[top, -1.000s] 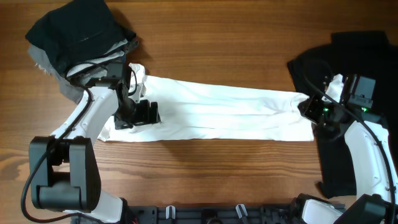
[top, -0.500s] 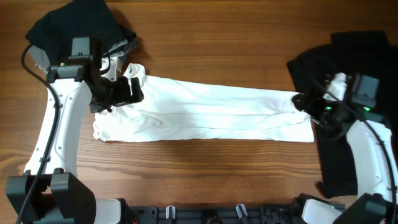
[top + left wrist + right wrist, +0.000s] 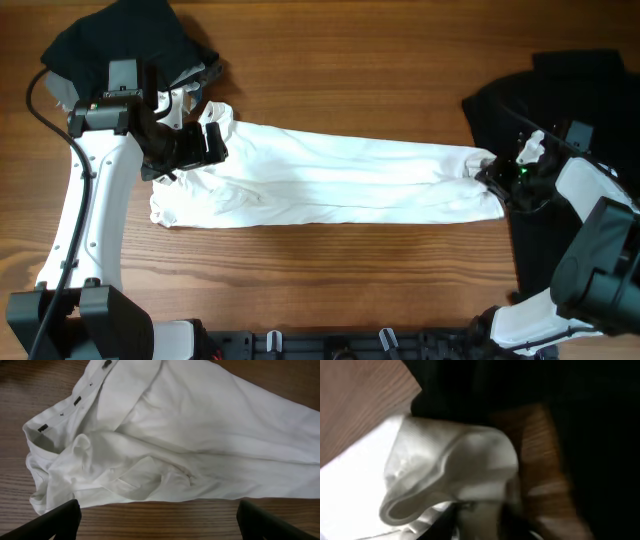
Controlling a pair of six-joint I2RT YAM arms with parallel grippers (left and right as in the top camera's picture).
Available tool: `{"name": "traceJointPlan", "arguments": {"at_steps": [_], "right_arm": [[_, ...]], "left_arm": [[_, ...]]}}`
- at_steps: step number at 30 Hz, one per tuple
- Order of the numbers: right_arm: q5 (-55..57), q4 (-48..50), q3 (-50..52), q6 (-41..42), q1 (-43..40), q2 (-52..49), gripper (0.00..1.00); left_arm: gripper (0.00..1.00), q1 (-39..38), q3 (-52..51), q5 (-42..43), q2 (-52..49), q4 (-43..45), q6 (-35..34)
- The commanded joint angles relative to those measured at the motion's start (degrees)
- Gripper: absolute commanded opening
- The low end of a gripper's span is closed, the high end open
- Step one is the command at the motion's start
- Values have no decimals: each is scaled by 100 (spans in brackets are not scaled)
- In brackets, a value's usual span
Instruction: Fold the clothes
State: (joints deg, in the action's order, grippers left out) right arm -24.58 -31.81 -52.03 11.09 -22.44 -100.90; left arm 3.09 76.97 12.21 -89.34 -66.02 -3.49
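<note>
White garment (image 3: 330, 180) lies stretched along the table (image 3: 330, 60); the left gripper (image 3: 159, 521) has lifted off its left end, jaws spread and empty, while the right gripper (image 3: 492, 178) stays at the other end, grip unclear, so folding probably hasn't started.

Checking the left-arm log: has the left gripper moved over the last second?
Yes. In the overhead view the left gripper has shifted away from the robot base, across the white garment, toward the dark clothes pile.
</note>
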Motion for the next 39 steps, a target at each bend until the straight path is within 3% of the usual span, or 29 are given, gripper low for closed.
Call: {"name": "traceJointPlan", "arguments": {"at_steps": [1, 14, 17, 21, 28, 33, 39], "right_arm": [[-391, -120, 42, -501, 28, -101, 4], [382, -1628, -1255, -243, 122, 1364, 4], [450, -1827, -1325, -361, 490, 1543, 4], [400, -1867, -1322, -339, 1738, 1528, 4], [553, -778, -1320, 870, 4070, 1174, 4], [420, 9, -1320, 1320, 4887, 415, 4], [-116, 1008, -1322, 1458, 5305, 39, 4]], "left_arm": [[100, 31, 52, -7, 125, -2, 70], [100, 31, 52, -11, 125, 2, 70], [100, 31, 52, -9, 125, 20, 70], [100, 31, 52, -9, 127, 17, 70], [99, 125, 212, -7, 129, -114, 7], [100, 334, 514, 17, 129, -249, 7], [100, 352, 522, 79, 129, -249, 7]]}}
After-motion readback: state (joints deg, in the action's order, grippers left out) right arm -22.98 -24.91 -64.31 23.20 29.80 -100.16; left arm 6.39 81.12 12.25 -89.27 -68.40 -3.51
